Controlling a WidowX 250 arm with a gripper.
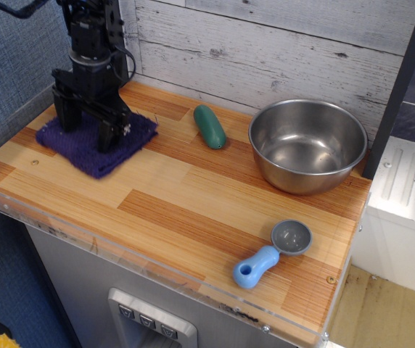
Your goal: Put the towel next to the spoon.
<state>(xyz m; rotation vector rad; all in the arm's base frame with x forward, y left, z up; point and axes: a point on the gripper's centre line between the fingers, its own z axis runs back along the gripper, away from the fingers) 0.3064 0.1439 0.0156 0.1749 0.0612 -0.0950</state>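
The dark purple towel (99, 154) lies flat at the back left corner of the wooden counter (186, 196). My black gripper (86, 127) stands straight down over it, jaws open, with both fingertips (107, 138) pressed into or just touching the cloth. It holds nothing that I can see. The spoon (269, 255), with a light-blue handle and a round grey bowl, lies near the front right edge, far from the towel and the gripper.
A green oblong object (210, 126) lies at the back middle. A large steel bowl (307, 145) stands at the back right. A plank wall runs behind the counter, and a blue wall is on the left. The counter's front edge has a clear lip.
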